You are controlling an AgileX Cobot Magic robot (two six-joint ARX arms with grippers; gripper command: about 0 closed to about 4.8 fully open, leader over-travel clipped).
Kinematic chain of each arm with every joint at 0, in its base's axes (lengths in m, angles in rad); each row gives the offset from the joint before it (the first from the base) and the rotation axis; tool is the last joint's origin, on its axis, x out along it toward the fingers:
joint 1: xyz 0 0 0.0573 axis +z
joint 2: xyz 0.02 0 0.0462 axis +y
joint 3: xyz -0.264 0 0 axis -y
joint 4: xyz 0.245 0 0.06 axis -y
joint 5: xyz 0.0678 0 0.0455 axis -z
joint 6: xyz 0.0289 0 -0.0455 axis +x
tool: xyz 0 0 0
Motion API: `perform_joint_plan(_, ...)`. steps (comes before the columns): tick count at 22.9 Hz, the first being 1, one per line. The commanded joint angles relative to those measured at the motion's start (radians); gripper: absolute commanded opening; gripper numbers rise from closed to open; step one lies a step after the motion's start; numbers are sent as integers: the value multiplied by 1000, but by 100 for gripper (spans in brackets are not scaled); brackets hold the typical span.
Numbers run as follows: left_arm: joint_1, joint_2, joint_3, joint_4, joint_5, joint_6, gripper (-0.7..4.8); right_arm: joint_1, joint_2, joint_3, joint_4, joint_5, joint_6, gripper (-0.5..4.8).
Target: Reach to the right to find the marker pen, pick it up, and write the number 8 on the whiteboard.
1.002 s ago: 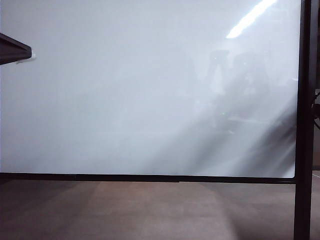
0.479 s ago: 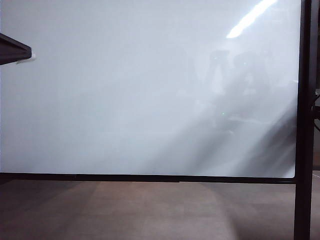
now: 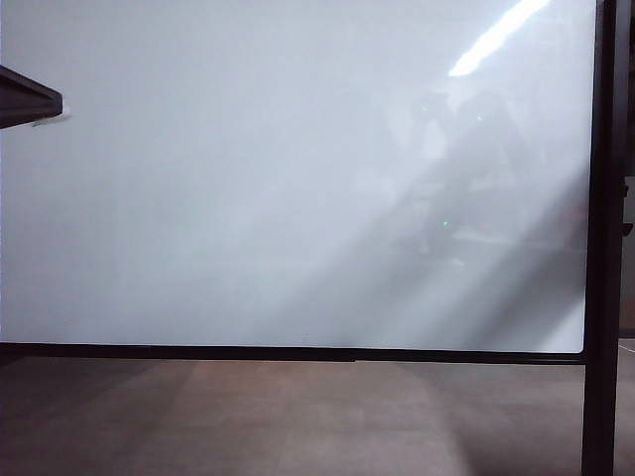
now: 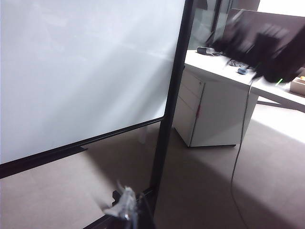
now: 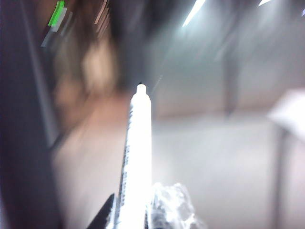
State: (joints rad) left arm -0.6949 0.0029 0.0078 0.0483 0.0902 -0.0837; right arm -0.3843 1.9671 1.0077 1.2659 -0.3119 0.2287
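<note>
The whiteboard (image 3: 248, 198) fills the exterior view, glossy white in a thin dark frame, and no number 8 shows on it. It also takes up one side of the left wrist view (image 4: 71, 71). In the right wrist view, the marker pen (image 5: 138, 152) is a pale slim barrel with a small dark tip. It points away from my right gripper (image 5: 136, 210), which is shut on it, a dark finger on one side and a taped one on the other. My left gripper (image 4: 131, 210) points level in front of the board's left part, fingertips together, holding nothing. Only my left gripper appears in the exterior view.
The board's dark post (image 3: 600, 248) stands at its right edge. Beyond it, the left wrist view shows a white desk (image 4: 214, 67) over a cabinet (image 4: 214, 114), a hanging cable (image 4: 240, 157) and my blurred right arm (image 4: 267, 43). In the exterior view, my left gripper juts in at the left.
The dim reflection of the arm on the board's right part has shifted. The dark piece that showed past the right post has slipped out of view.
</note>
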Motion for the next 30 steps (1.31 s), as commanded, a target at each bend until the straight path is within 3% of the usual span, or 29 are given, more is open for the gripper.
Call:
perform_joint_plan(1, 0, 1, 1, 12, 1, -2, -5, -64, -207, 5, -129, 49, 49, -6)
perform_joint_plan(3, 12, 1, 1, 12, 1, -3, -5, -96, -414, 5, -342, 71, 105, -6)
perform_joint_plan(7, 128, 1, 1, 12, 1, -3, -5, -90, -679, 6, -489, 114, 130, -6)
perform_joint_plan(10, 235, 1, 1, 12, 2, -2, -5, 3, -836, 6, -668, 107, 198, -6)
perform_joint_plan(15, 373, 1, 19, 3, 0, -2, -5, 381, -919, 6, -845, 178, 98, -6)
perform_joint_plan(18, 392, 1, 20, -1, 1, -3, -5, 512, -919, 6, -880, 187, 92, -6)
perform_joint_plan(22, 391, 1, 20, -7, 1, -2, -5, 597, -920, 6, -909, 207, 85, -6)
perform_joint_plan(30, 391, 1, 14, -18, 0, -2, -5, 606, -938, 6, -964, 237, 80, -6)
